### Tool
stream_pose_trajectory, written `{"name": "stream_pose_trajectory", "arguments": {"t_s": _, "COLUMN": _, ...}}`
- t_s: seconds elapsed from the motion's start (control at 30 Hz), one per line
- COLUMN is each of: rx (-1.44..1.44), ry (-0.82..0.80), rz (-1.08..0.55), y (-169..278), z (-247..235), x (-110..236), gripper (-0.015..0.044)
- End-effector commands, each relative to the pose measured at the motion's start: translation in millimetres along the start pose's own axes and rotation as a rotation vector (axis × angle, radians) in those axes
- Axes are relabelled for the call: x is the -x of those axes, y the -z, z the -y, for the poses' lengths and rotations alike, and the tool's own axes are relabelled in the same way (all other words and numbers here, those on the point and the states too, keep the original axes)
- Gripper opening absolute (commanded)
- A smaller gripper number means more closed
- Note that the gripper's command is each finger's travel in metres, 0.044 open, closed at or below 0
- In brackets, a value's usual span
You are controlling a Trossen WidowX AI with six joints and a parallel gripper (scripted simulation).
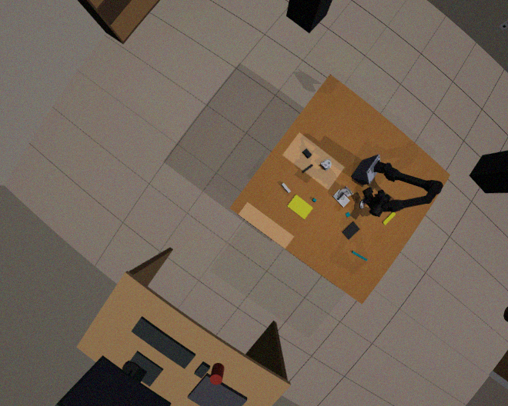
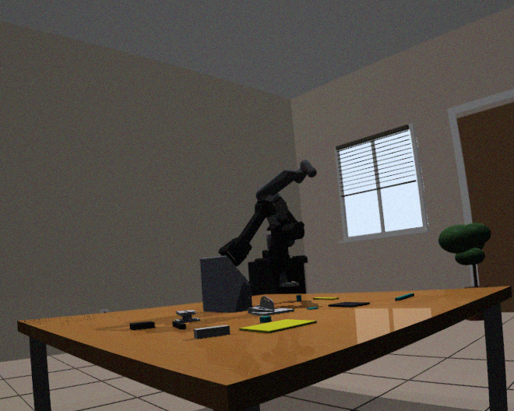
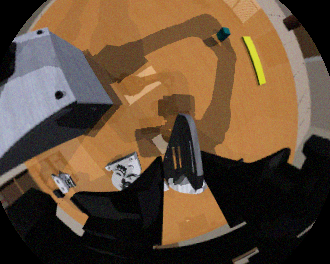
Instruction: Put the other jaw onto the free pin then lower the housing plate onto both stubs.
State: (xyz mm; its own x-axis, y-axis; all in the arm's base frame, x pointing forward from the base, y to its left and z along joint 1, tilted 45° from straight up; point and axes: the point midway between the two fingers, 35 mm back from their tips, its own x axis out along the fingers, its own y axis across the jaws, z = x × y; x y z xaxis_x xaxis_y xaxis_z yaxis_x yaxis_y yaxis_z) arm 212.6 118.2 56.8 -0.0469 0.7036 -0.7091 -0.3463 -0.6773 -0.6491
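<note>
Grasped between the jaws (image 1: 369,204) (image 2: 285,270) (image 3: 183,160) and raised off the tabletop (image 1: 368,118) (image 2: 204,358) (image 3: 269,110): the gear jaw (image 1: 362,204) (image 2: 289,283) (image 3: 187,172). In the wrist view, dark on the broad face of its tall, tapering fin, paler grey along the edge, and pierced by narrow slots; at the foot, bright and rounded, with an uneven rim. From the exterior, pale and nearly flat at the base.

Just beside, on the tabletop: the pinned assembly (image 1: 342,198) (image 2: 270,310) (image 3: 133,165), light grey, low and plate-like, with a fin standing upright. Apart from it, with no meshing between held and pinned parts.

Farther out: a small grey part (image 1: 325,164) (image 2: 187,316) (image 3: 64,182), too small to identify surely. Near the assembly, under the arm (image 1: 414,201) (image 2: 277,181), a slope-sided grey block (image 1: 362,170) (image 2: 222,282) (image 3: 86,70). Elsewhere on the tabletop, lying flat: a yellow plate (image 1: 299,206) (image 2: 278,325), a dark square (image 1: 350,230) (image 2: 349,304) and a teal bar (image 1: 359,255) (image 2: 404,296).
</note>
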Motion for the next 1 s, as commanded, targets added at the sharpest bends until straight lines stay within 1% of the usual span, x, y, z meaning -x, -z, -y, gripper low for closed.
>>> {"name": "stream_pose_trajectory", "arguments": {"t_s": 0.0, "rx": -0.104, "ry": -0.006, "rz": -0.007, "y": 3.2, "z": -6.0, "x": 0.6, "gripper": 0.0134}}
{"name": "stream_pose_trajectory", "arguments": {"t_s": 0.97, "rx": -0.86, "ry": -0.012, "rz": -0.022, "y": 15.3, "z": -40.4, "x": 1.3, "gripper": 0.0134}}
